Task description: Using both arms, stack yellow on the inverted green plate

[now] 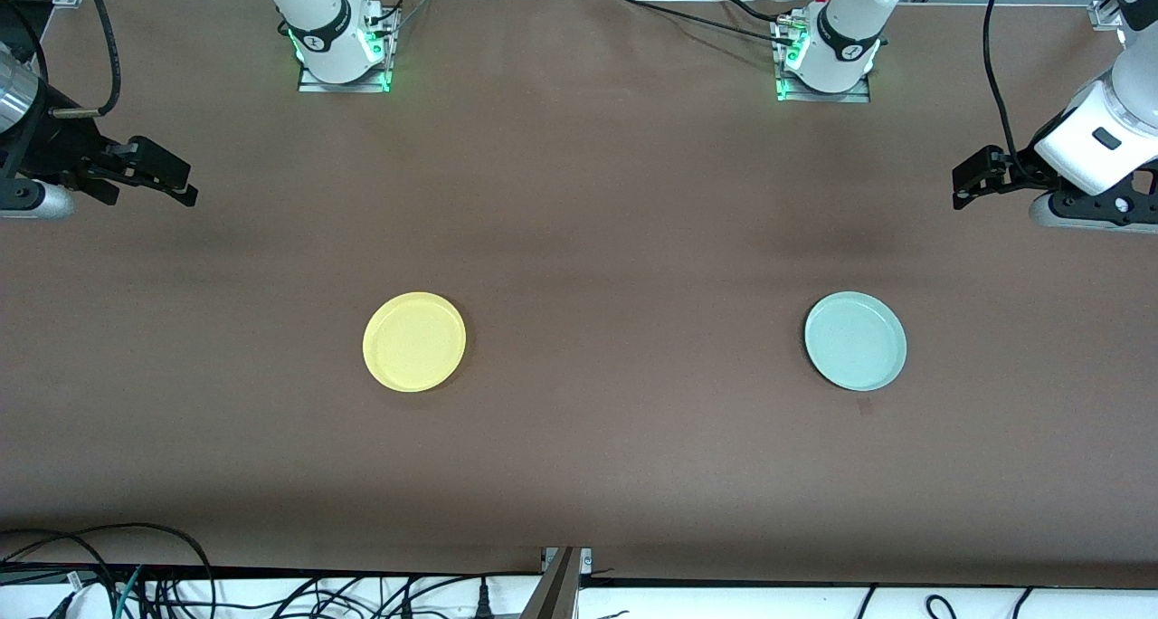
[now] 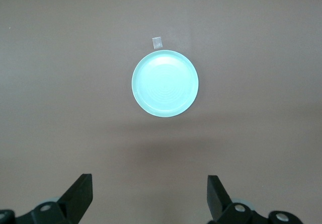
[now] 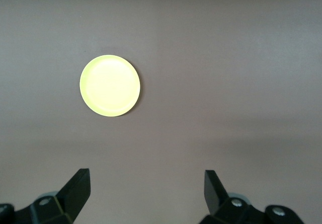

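Note:
The yellow plate lies rim up on the brown table, toward the right arm's end; it also shows in the right wrist view. The pale green plate lies rim up toward the left arm's end, level with the yellow one; it also shows in the left wrist view. My right gripper hangs open and empty high over the table's edge at its own end. My left gripper hangs open and empty high over its own end. Both are far from the plates.
A small pale tag lies on the table beside the green plate, showing as a faint mark in the front view. Cables lie along the table's near edge. The arm bases stand at the table's farthest edge.

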`<action>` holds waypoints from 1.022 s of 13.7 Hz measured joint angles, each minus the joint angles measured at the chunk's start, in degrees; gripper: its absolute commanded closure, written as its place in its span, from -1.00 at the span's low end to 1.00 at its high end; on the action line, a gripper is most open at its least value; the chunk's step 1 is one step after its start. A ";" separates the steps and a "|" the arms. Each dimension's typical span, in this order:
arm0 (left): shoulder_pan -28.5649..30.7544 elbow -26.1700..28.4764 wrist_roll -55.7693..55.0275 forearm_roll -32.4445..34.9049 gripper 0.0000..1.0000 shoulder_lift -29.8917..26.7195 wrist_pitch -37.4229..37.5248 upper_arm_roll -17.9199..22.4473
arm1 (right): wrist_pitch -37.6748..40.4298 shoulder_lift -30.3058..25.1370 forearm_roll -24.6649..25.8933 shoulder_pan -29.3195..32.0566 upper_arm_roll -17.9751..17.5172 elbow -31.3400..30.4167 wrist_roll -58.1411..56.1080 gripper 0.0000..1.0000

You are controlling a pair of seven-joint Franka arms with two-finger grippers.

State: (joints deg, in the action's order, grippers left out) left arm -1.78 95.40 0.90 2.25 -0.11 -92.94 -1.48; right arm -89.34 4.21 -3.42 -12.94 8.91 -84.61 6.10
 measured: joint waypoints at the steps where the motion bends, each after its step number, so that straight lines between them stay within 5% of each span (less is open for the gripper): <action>1: 0.00 0.00 0.00 0.00 -1.00 0.00 0.00 -0.03 | 0.00 0.00 0.00 0.00 0.00 0.00 0.00 -1.00; 10: -0.08 -0.09 0.00 0.00 -1.00 0.94 0.76 -0.13 | 0.02 0.52 0.00 0.00 -0.04 0.00 0.00 -1.00; 14: 0.09 -0.26 3.10 0.00 -1.00 7.65 1.48 0.08 | 0.02 0.56 0.03 0.00 -0.04 0.02 0.00 -1.00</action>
State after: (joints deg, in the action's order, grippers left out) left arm -1.69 95.14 4.00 2.25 7.54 -91.46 -1.40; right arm -89.32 4.77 -3.39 -12.94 8.88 -84.58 6.10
